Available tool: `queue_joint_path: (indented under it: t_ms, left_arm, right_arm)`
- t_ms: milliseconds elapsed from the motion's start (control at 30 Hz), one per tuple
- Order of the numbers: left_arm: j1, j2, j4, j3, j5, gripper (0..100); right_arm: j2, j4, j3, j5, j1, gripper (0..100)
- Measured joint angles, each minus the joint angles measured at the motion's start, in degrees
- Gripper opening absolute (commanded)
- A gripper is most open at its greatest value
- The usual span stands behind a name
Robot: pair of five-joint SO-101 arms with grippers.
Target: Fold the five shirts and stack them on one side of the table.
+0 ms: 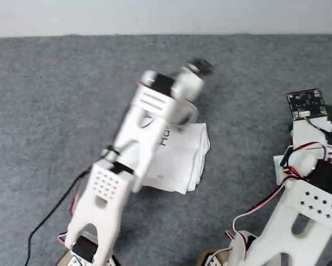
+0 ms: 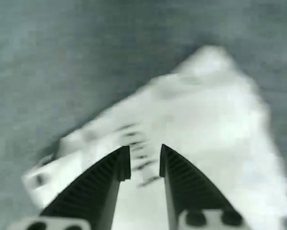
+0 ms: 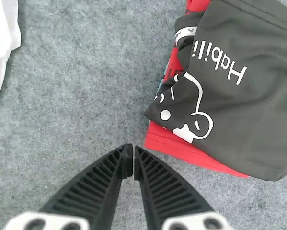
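High view, white shirt [image 1: 182, 160]: folded, lying flat near the middle of the grey worktop [image 1: 55, 100].
High view, left arm [image 1: 138, 138]: stretched over the white shirt and covering part of it.
High view, right arm [image 1: 304, 210]: at the worktop's right edge, well apart from the white shirt.
Left wrist view, left claw [image 2: 144, 163]: tips a little apart with nothing between them, over the white shirt beside its dark print.
Right wrist view, right claw [image 3: 133, 160]: tips together and empty, over bare worktop, just beside the stack.
Right wrist view, black shirt [image 3: 239, 96]: folded, white print up, lying on top of the red shirt [image 3: 181, 146].
Right wrist view, red shirt: folded flat on the worktop, its edge showing under the black shirt.
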Motion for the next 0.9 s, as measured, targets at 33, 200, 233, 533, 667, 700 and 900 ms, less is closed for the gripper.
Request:
queue_joint_path:
  t_ms: [33, 200, 233, 533, 667, 700, 900]
  left_arm:
    - [1.8, 0.0, 0.0, 1.0, 0.0, 11]
    - [5.2, 0.1, -1.3, 1.6, 0.0, 11]
    - [5.2, 0.4, -2.7, 1.7, 0.0, 11]
    - [3.1, 4.7, -15.0, 1.7, 0.0, 11]
    - [1.1, 4.7, -18.2, 1.7, 0.0, 11]
    - [0.8, 4.7, -18.5, 1.7, 0.0, 11]
    - [0.5, 4.7, -12.6, -4.8, 0.0, 11]
  right_arm:
    - [0.0, 0.0, 0.0, 0.0, 0.0, 1.3]
    - [0.0, 0.0, 0.0, 0.0, 0.0, 1.3]
    - [0.0, 0.0, 0.0, 0.0, 0.0, 1.3]
    - [0.0, 0.0, 0.0, 0.0, 0.0, 1.3]
    - [0.0, 0.0, 0.0, 0.0, 0.0, 1.3]
    - [0.0, 0.0, 0.0, 0.0, 0.0, 1.3]
    - [0.0, 0.0, 0.0, 0.0, 0.0, 1.4]
